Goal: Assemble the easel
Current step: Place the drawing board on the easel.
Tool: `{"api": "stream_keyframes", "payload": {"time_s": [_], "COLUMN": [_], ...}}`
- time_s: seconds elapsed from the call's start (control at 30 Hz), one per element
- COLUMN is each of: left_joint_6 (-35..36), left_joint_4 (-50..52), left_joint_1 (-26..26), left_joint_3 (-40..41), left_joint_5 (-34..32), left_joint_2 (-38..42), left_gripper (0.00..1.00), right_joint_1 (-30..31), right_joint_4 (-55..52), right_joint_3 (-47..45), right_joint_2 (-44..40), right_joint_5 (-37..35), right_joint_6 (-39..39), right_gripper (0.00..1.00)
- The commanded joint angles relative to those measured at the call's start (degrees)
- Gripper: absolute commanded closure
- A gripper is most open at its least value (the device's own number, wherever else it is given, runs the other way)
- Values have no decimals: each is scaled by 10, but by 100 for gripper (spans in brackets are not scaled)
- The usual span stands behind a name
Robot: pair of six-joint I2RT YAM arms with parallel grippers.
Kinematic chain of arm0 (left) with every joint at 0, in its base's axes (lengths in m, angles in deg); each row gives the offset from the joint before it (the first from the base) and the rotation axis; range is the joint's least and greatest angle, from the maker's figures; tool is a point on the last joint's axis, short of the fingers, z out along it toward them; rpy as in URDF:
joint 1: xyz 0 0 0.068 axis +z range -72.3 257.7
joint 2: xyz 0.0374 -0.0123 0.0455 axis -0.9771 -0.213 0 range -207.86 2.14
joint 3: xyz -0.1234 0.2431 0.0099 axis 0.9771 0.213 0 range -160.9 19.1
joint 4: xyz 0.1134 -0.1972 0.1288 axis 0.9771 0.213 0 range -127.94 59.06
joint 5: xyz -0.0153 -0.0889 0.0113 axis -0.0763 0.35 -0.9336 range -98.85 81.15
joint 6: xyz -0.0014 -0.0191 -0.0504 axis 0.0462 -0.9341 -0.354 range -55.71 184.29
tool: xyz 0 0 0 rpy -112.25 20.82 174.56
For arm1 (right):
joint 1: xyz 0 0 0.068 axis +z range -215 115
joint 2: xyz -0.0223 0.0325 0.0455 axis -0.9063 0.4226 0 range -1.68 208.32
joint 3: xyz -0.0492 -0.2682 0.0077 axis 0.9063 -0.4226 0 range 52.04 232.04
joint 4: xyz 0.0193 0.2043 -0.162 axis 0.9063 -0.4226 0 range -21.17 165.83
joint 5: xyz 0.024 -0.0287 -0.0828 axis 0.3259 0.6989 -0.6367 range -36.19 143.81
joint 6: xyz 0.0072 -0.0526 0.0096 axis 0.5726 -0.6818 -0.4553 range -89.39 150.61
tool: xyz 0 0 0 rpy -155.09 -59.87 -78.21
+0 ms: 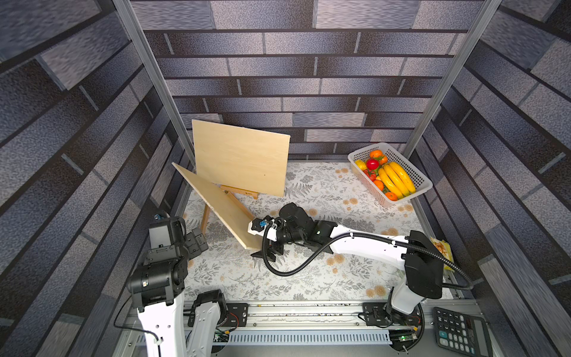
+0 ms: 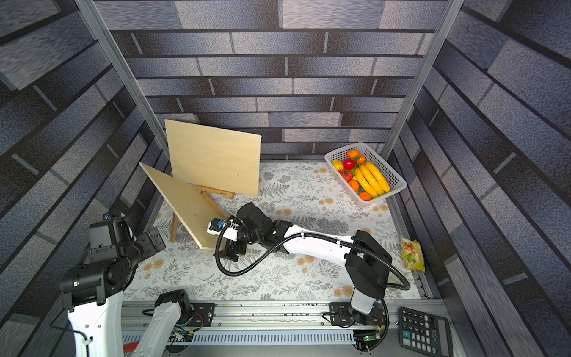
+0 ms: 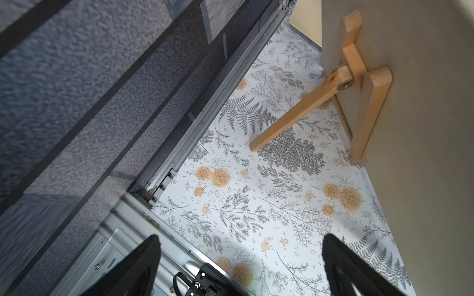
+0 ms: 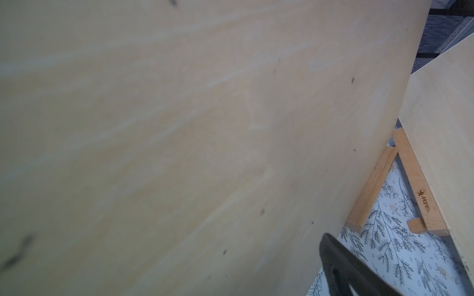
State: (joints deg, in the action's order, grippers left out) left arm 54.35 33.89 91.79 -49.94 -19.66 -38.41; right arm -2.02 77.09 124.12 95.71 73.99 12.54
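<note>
A wooden easel (image 1: 239, 191) (image 2: 216, 191) stands at the back left of the flowered table. One pale board (image 1: 241, 157) (image 2: 216, 154) stands upright on its ledge. A second board (image 1: 216, 204) (image 2: 185, 204) leans slanting across its front, low corner toward the table's middle. My right gripper (image 1: 267, 252) (image 2: 230, 252) is at that low corner, jaws wide. In the right wrist view the board (image 4: 179, 128) fills the picture and hides one finger; the other finger (image 4: 343, 264) shows beside its edge. My left gripper (image 3: 242, 238) (image 1: 197, 239) hangs open and empty over the table's front left.
A white basket (image 1: 423, 185) of toy fruit stands at the back right. A snack packet (image 1: 441, 247) lies by the right edge, and a calculator (image 1: 460, 330) sits at the front right. A metal rail (image 1: 278, 312) runs along the front, with walls close on both sides.
</note>
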Motion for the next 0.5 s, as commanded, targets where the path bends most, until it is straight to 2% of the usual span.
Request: {"api": "stream_keyframes", "payload": {"time_s": [0.0, 0.23, 0.37, 0.47], "left_joint_6": [90, 180, 225, 248], "left_joint_4": [-85, -256, -362, -422], "left_joint_1": [20, 55, 92, 108], "left_joint_3": [46, 153, 208, 244], "left_joint_5": [79, 167, 251, 264], "left_joint_2": [-9, -54, -74, -86], "left_gripper": [0, 0, 2, 2], "right_joint_1": [-13, -18, -20, -21], "right_joint_4": [17, 24, 32, 41], "right_joint_3": [1, -6, -20, -29], "right_joint_2": [-15, -19, -27, -30], "right_joint_5": [15, 24, 30, 34], "right_joint_6": [2, 10, 20, 24], "right_gripper": [3, 4, 4, 4]}}
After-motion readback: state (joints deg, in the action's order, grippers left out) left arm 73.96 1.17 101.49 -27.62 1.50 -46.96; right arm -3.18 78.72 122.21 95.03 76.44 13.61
